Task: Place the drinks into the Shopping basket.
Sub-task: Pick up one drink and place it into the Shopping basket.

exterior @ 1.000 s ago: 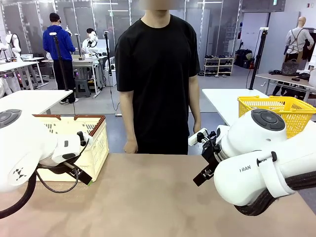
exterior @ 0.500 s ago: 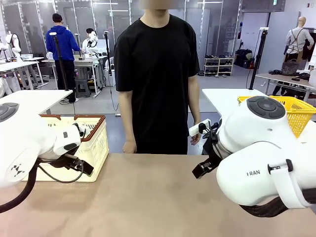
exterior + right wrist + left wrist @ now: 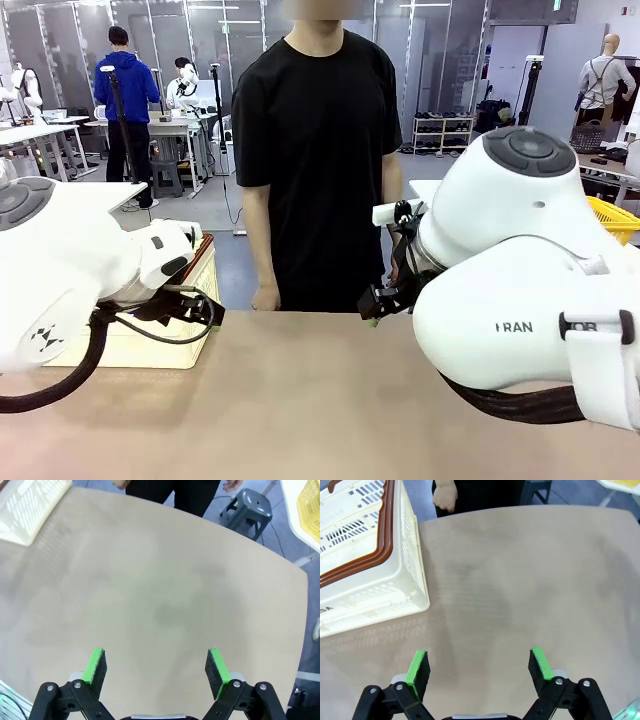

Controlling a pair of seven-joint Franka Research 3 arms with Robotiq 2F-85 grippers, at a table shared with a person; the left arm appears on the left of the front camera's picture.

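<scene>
Cream-white latticed plastic Shopping basket [image 3: 380, 597], brown-red rim, stands mouth-up on beige tabletop [image 3: 535, 575], ready for loading; left jaws released, empty, just beside basket; right jaws released, empty, well apart; presumably awaiting drinks.

The Shopping basket [image 3: 120, 348] sits on the table [image 3: 300, 400] at its far left corner. A person [image 3: 320, 150] stands behind the far edge, near the middle. The left gripper [image 3: 479, 660] hangs over the table just right of the Shopping basket, and the right gripper [image 3: 156, 662] hangs over the table's right half. Behind, to the right, a mesh basket [image 3: 615, 215] rests on a side table [image 3: 435, 192].
</scene>
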